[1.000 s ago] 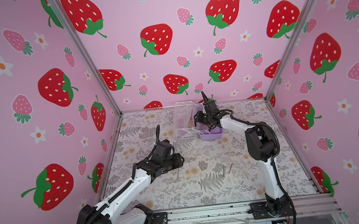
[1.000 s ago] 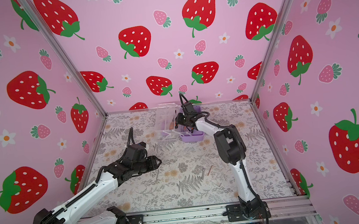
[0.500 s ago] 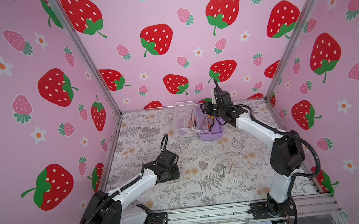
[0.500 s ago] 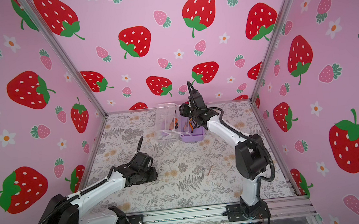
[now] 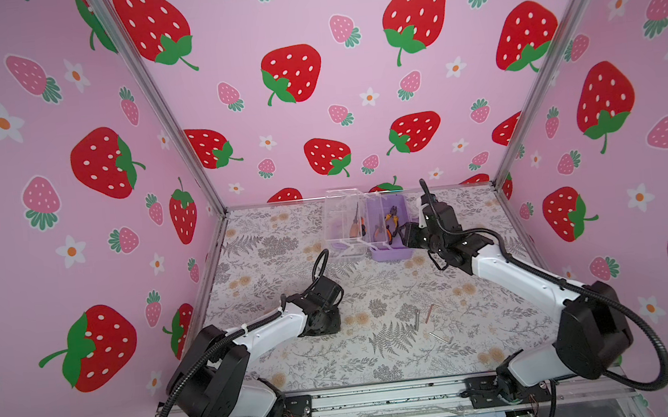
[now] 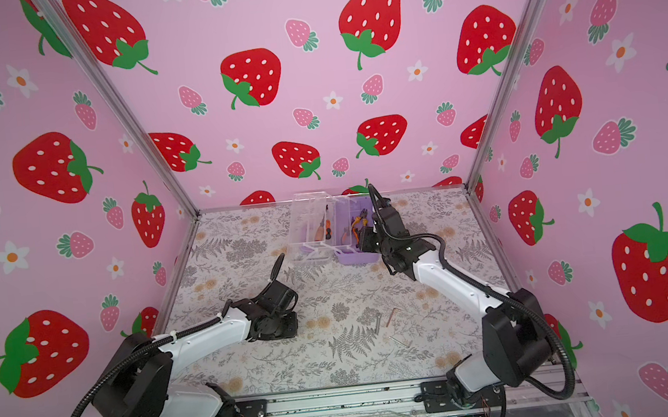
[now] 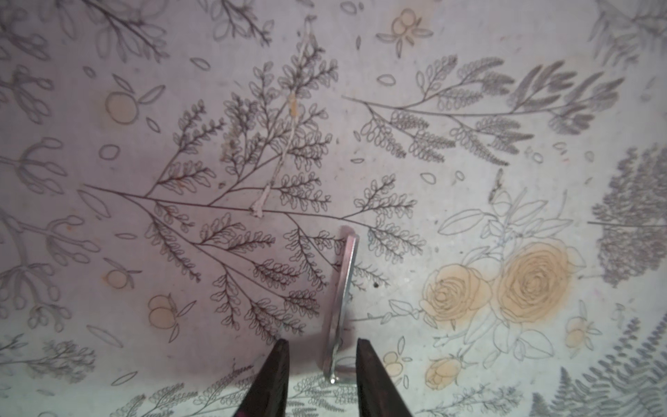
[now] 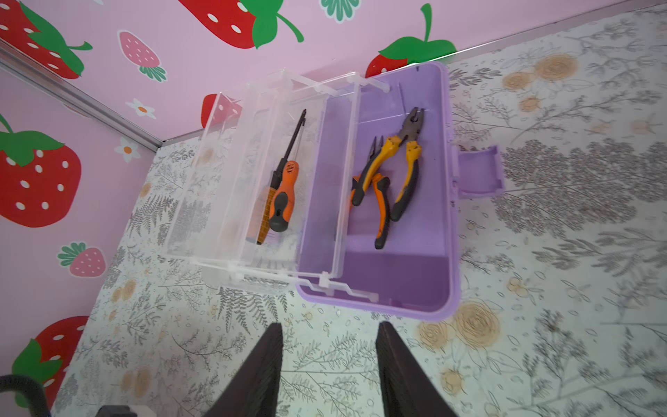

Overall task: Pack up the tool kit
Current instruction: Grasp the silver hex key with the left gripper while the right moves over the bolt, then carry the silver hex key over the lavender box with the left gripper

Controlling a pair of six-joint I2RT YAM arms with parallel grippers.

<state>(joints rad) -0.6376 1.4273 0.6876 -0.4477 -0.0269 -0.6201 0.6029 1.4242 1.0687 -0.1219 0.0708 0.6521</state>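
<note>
The tool kit box [image 8: 397, 285] stands open at the back of the table, its lilac base [image 5: 395, 250] [image 6: 361, 257] beside its clear tray [image 8: 231, 173]. Two pliers [image 8: 400, 162] lie in the base. Two orange-handled screwdrivers [image 8: 281, 191] lie in the clear tray. My left gripper [image 7: 322, 343] [image 5: 329, 327] points down at the table, open, straddling one end of a metal bit [image 7: 343, 285] that lies flat; a gap shows at one finger. My right gripper [image 8: 329, 326] [image 5: 403, 234] hovers open and empty just in front of the box.
Three loose metal bits [image 5: 417, 318] [image 5: 429, 313] [image 5: 438, 337] lie on the floral table, front of centre-right, also in the second top view [image 6: 378, 323]. The box's lilac latch [image 8: 478, 173] sticks out sideways. Pink strawberry walls enclose three sides.
My left gripper dropped from mid-air to the table and its jaws narrowed around the bit. My right gripper drew back from over the box toward its near right side.
</note>
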